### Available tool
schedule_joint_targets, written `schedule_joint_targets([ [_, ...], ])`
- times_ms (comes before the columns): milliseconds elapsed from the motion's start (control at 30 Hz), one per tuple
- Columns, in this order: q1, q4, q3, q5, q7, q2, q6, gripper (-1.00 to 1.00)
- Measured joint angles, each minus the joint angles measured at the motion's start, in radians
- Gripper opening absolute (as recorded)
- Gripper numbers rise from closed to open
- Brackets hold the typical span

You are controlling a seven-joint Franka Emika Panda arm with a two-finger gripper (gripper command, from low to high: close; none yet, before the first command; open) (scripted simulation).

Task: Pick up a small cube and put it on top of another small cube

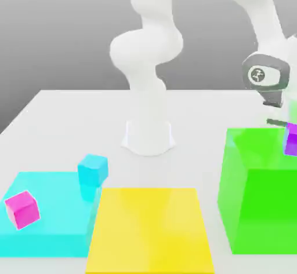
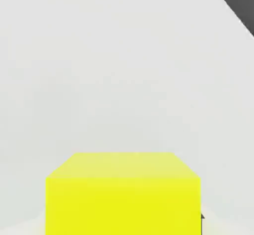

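White table point(image 1: 69, 110) against a plain grey backdrop; no readable writing anywhere, just a round emblem on the grey wrist housing point(image 1: 265, 74); white Panda arm point(image 1: 148, 53) based at the table's far middle, reaching over to the exterior view's right. Tall green block point(image 1: 255, 209) at near right; flat yellow slab point(image 1: 149, 229) near centre, touching the low cyan platform point(image 1: 49, 220) at near left. Gripper point(image 1: 277, 115) sits just above the green block's far right top; can't tell how wide its fingers are. Small cubes: cyan cube point(image 1: 92, 170) at the cyan platform's far right corner; magenta cube point(image 1: 22, 209) on its left part, tilted; purple cube point(image 1: 290, 139) on the green block's top at the frame edge, just below the gripper. Hand view: a yellow cube point(image 2: 123, 194) close up on a pale surface point(image 2: 124, 70).
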Motion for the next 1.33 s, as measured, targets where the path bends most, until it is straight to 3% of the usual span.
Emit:
schedule_joint_targets([
  [133,-0.035,0.052,-0.078,0.179,0.004,-0.1,0.002,-1.0],
  [267,-0.11,0.109,-0.189,0.28,0.036,-0.153,-0.034,-1.0],
  [767,-0.64,0.197,-0.538,-0.033,0.169,-0.042,-0.32,-1.0],
  [967,-0.866,0.223,-0.632,-0.142,0.169,0.005,-0.444,-1.0],
  [1200,-0.895,0.191,-0.575,-0.07,0.079,0.14,-0.324,-1.0],
  [1233,-0.899,0.187,-0.572,-0.053,0.067,0.162,-0.302,1.0],
  [1333,-0.899,0.187,-0.572,-0.053,0.067,0.162,-0.302,1.0],
])
